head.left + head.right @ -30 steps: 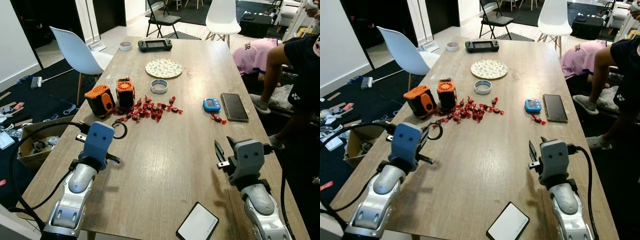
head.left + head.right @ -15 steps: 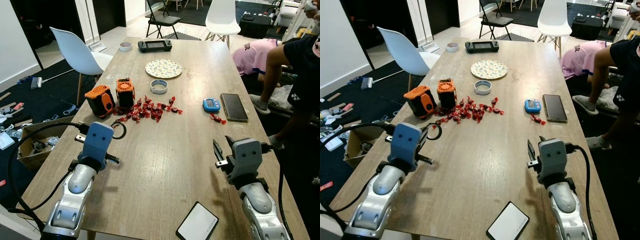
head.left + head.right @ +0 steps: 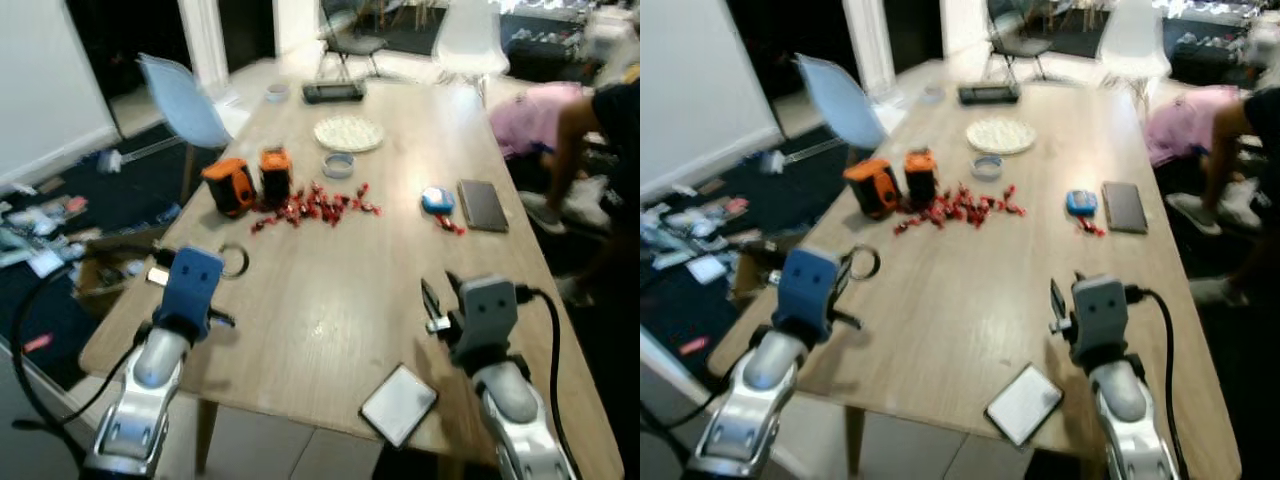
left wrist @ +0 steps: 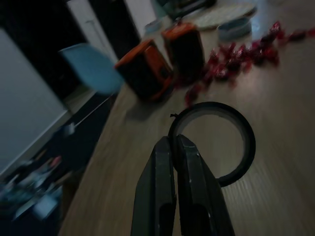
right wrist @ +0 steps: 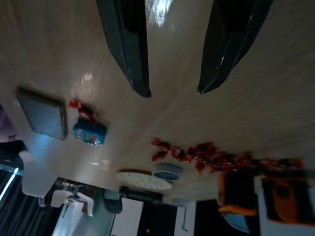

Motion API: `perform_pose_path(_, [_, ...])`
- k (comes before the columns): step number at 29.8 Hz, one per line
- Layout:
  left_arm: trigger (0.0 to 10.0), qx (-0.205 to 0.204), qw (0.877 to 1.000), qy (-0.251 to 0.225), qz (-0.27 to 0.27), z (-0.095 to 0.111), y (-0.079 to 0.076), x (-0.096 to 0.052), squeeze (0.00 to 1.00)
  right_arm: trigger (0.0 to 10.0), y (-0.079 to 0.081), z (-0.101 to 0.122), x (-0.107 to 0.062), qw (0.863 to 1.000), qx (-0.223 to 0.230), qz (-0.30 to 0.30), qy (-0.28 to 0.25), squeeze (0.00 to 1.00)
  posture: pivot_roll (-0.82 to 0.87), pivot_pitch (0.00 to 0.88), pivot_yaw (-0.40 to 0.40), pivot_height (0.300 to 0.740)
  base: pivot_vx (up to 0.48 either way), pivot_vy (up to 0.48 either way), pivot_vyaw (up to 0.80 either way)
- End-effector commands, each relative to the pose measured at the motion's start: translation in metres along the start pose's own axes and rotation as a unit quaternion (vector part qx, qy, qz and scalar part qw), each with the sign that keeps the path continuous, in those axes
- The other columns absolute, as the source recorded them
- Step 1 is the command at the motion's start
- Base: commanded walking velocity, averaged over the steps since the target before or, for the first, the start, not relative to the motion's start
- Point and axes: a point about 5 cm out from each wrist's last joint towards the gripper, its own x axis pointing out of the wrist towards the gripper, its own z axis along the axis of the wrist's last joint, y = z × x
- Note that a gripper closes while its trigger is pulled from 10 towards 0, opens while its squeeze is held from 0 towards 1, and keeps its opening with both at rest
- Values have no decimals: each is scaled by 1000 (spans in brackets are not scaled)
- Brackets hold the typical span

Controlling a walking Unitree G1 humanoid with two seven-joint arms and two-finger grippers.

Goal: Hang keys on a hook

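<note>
My left gripper (image 4: 173, 138) is shut, and a black ring (image 4: 246, 142) sits pinched at its fingertips, low over the wooden table (image 3: 330, 300). From the head view that ring (image 3: 236, 261) hangs just ahead of the blue wrist housing on the table's left side. No keys or hook can be made out. My right gripper (image 5: 173, 92) is open with nothing between its fingers (image 3: 429, 300), hovering over the table's right front part.
Two orange boxes (image 3: 228, 187) and scattered red candies (image 3: 320, 205) lie ahead of the left gripper. Farther back are a patterned plate (image 3: 348, 132), a blue timer (image 3: 437, 200) and a dark phone (image 3: 483, 203). A white-faced device (image 3: 398, 402) overhangs the front edge. A person (image 3: 600, 130) bends at right.
The whole picture has shifted and blurred: the camera has pulled back, so the table's front edge and the floor show. Both grippers have moved a little at the same height; the ring stays in the left one.
</note>
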Motion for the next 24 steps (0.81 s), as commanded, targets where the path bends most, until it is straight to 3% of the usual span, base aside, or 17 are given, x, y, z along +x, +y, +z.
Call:
perform_pose_path(1, [10000, -3, 1000, 3, -1, -1, -1, -1, 0, 10000, 2, -4, -2, 1000, 0, 3, 6, 0, 56, 144, 27, 740, -371, 0, 0])
perform_pose_path(24, [10000, -1, 1000, 8, 2, -3, 0, -3, 0, 10000, 6, -4, 0, 1000, -2, 12, 5, 0, 65, 152, 27, 740, -362, 0, 0])
